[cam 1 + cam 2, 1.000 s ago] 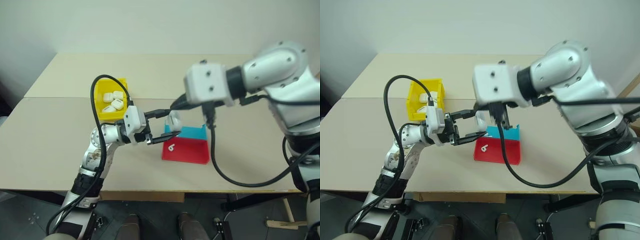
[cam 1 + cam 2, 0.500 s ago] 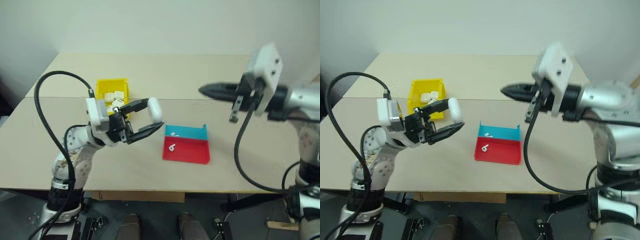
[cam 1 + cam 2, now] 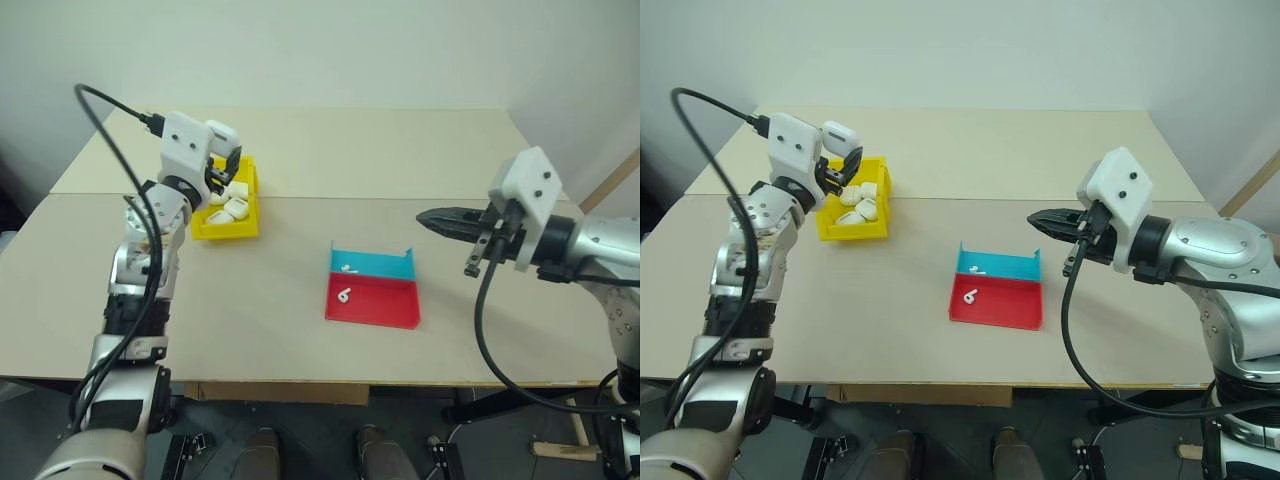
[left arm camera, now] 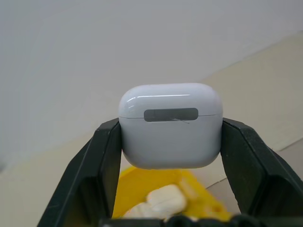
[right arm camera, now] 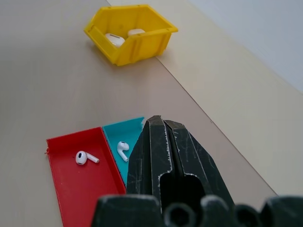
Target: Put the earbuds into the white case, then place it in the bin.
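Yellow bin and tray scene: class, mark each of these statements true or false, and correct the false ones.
1. The left gripper holds the white case with its lid closed. True.
2. The right gripper is holding an earbud. False: it is shut and holds nothing.
3. One earbud lies in the red part of the tray and another in the cyan part. True.
4. The yellow bin has nothing in it. False: several white cases already lie inside.
5. The white case is above the tray. False: it is held up by the bin.
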